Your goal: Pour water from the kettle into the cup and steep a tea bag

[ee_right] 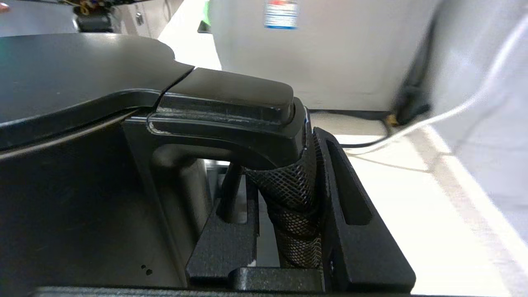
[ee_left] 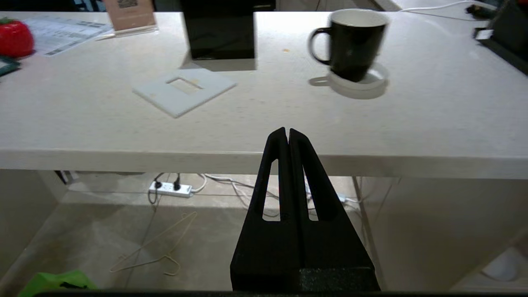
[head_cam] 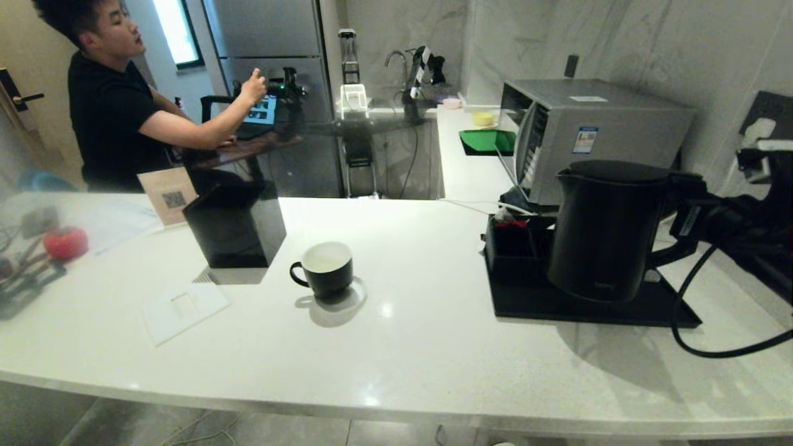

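The tall black kettle (head_cam: 604, 229) is held just above a black tray (head_cam: 557, 310) at the right of the white counter. My right gripper (head_cam: 684, 207) reaches in from the right and is shut on the kettle's loop handle (ee_right: 288, 194), one finger inside the loop and one outside; the kettle's lid (ee_right: 62, 70) is at the left of that wrist view. The black cup (head_cam: 325, 269), white inside, sits on a white coaster mid-counter with its handle to the left; it also shows in the left wrist view (ee_left: 352, 45). My left gripper (ee_left: 287, 131) hangs shut and empty before the counter's front edge. The tea bag is out of view.
A black square box (head_cam: 235, 226) stands left of the cup, with a flat white square plate (head_cam: 184, 310) in front of it. Behind the kettle is a microwave (head_cam: 588, 130). A black cable (head_cam: 700, 322) loops at the right. A person (head_cam: 111, 105) sits at the back left.
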